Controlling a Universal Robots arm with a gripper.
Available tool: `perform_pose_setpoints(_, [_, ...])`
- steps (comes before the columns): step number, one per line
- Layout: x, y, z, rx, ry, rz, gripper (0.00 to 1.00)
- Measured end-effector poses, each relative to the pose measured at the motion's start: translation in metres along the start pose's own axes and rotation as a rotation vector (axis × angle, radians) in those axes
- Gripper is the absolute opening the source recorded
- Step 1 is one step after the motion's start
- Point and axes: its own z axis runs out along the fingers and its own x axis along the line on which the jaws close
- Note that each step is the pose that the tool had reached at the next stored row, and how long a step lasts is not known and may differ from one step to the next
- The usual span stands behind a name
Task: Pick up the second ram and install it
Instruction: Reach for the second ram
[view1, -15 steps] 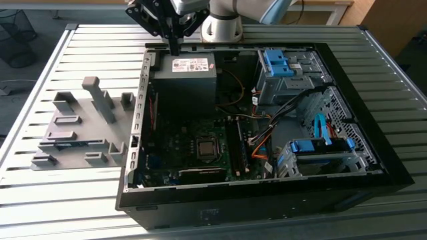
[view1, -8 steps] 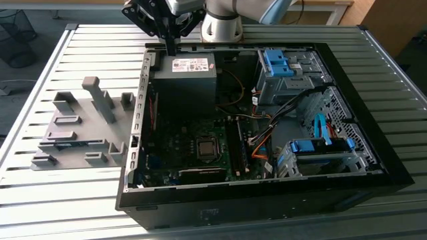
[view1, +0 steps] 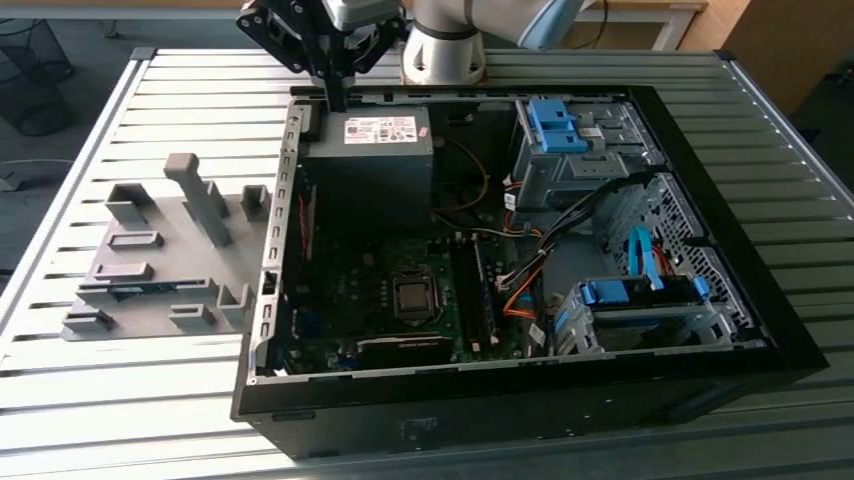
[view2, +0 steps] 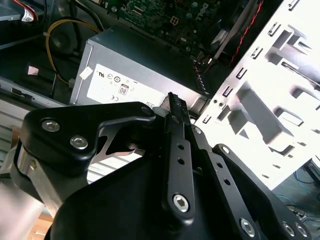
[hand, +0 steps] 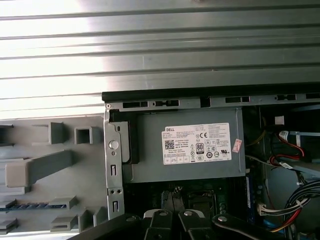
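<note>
Slatted metal surface (view1: 134, 400) first: on it we see the second ram (hand: 30, 205) lying in a grey holder (view1: 160, 220) beside the computer case (view1: 534, 400). We judge it light, stiff and fragile, best gripped by its long edges. Our claw (view1: 336, 100), fingers together and empty, hangs above the power supply (view1: 367, 165).

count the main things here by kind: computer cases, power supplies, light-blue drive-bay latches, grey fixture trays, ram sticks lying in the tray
computer case: 1
power supply: 1
light-blue drive-bay latches: 2
grey fixture tray: 1
ram stick in the tray: 1
total: 6
</note>
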Motion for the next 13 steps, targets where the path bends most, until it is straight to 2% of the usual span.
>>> perform_pose_setpoints(13, [0.0085,-0.0006,-0.0001,0.0000,-0.0001,0.000,0.11])
